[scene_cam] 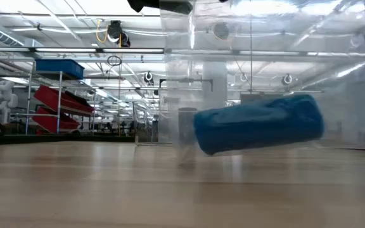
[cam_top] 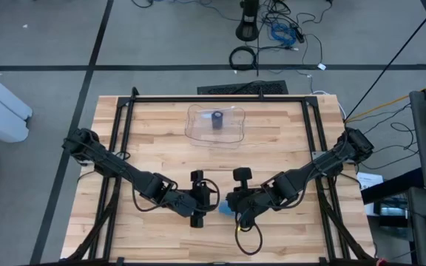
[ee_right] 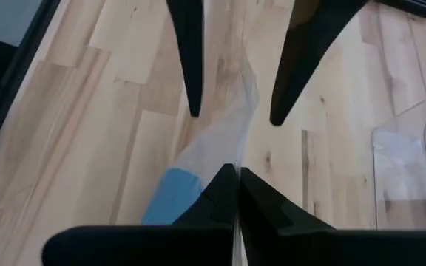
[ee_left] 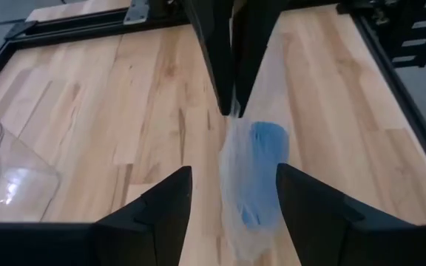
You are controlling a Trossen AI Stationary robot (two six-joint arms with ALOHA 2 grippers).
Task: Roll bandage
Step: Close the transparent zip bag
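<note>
The wooden table (cam_top: 161,148) is carrying most of the scene, with the 2 dark arms meeting low at its front edge. From where I am standing the job is looking far along, though I am only judging: the blue bandage (ee_left: 261,166) is already sitting as a rolled bundle inside a thin clear bag (ee_left: 246,222), hanging above the table from the right gripper. The right gripper (ee_right: 237,177) is pinching the clear bag with its jaws fully closed, and the film is stretching away from it toward the other arm. The left gripper (ee_left: 231,188) is standing with its jaws well apart on either side of the bag, holding nothing that I can see. What may be left is letting go and perhaps moving the bundle. Further back, a clear plastic tray (cam_top: 217,124) is holding a small dark roll (cam_top: 217,120); I cannot tell what that is. In the high view the bandage is showing only as a blue sliver under the grippers, and whether its roll is tight or its end secured is hard to make out through the film.
</note>
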